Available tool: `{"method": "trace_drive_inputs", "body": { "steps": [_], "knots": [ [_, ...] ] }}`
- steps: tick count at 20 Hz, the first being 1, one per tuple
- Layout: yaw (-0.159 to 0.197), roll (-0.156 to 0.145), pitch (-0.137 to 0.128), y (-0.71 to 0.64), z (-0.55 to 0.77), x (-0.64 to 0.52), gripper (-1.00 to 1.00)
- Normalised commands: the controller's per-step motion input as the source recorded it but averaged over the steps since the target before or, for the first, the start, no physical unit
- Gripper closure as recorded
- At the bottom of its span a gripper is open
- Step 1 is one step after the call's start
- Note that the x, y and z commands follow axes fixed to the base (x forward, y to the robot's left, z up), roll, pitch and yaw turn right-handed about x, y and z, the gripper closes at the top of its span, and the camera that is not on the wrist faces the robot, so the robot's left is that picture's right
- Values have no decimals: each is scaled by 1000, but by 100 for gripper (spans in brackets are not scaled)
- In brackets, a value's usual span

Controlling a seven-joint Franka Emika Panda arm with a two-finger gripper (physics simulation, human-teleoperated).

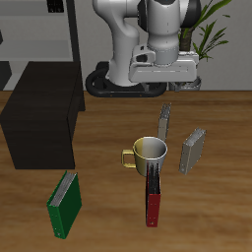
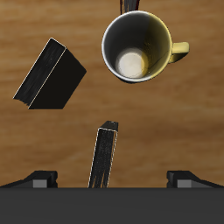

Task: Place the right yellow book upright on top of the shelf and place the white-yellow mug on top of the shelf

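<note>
Nearest the front edge, green book [image 1: 65, 204]. Farther back, off to one side, shelf [image 1: 41, 128]. Over mid-table, gripper [image 2: 112, 179] spread wide, empty. Below, white-yellow mug [image 1: 150, 150] upright; just to its right, right yellow book [image 1: 164, 122] on edge on the table.

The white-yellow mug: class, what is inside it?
The wrist view looks into the white-yellow mug: grey-white and yellow walls and a pale round floor, with no object in it. Nothing covers the opening.

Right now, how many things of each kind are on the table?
Books: 4, two yellow, one green, one red-and-black
Mugs: 1, the white-yellow mug
Shelves: 1, the shelf
Total: 6
</note>
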Motion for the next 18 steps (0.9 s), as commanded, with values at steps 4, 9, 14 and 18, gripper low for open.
{"method": "trace_drive_inputs", "body": {
  "steps": [4, 9, 14, 18],
  "knots": [
    [16, -13, -26, 271, -193, -77, -100],
    [-3, -10, -25, 271, -211, -20, -100],
    [-5, -3, 10, 142, -220, -9, -100],
    [25, -19, -70, 89, -120, -58, -100]
  ]
}}
